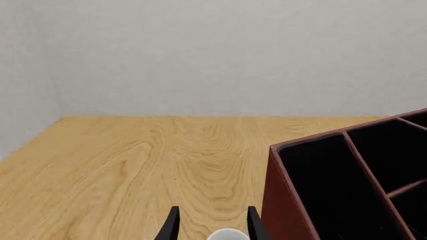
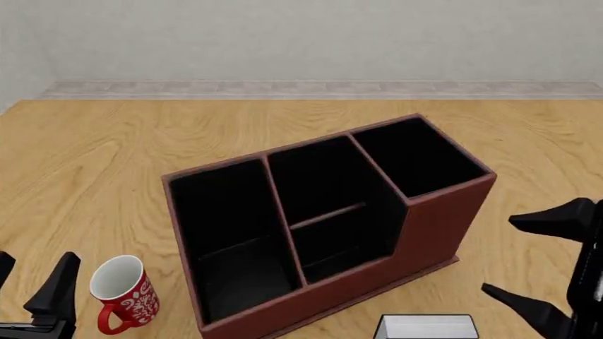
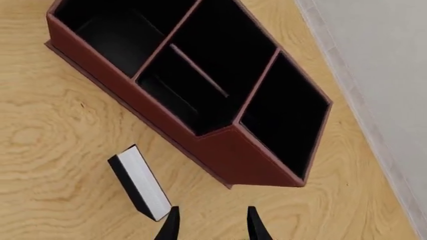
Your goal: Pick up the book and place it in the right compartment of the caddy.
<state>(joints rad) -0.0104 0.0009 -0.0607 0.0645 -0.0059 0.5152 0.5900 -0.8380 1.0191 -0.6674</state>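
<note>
The book (image 3: 139, 183) lies on the worktop (image 2: 113, 162) just in front of the caddy (image 2: 428, 229), outside its right compartment (image 2: 414, 157). The right claw (image 2: 541, 265) hangs wide open and empty nearby; squaring its fingers across the book's narrow thickness should give a clean grasp.

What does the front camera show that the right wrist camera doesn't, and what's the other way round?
Only the front view shows the mug, standing on the table left of the caddy, and the left gripper near it. It catches only the top of the book at the lower edge.

Only the right wrist view shows the whole book, lying on the table, apart from the caddy's front wall.

Both show all four compartments with nothing in them, including the right compartment, and the right gripper, open and holding nothing.
</note>
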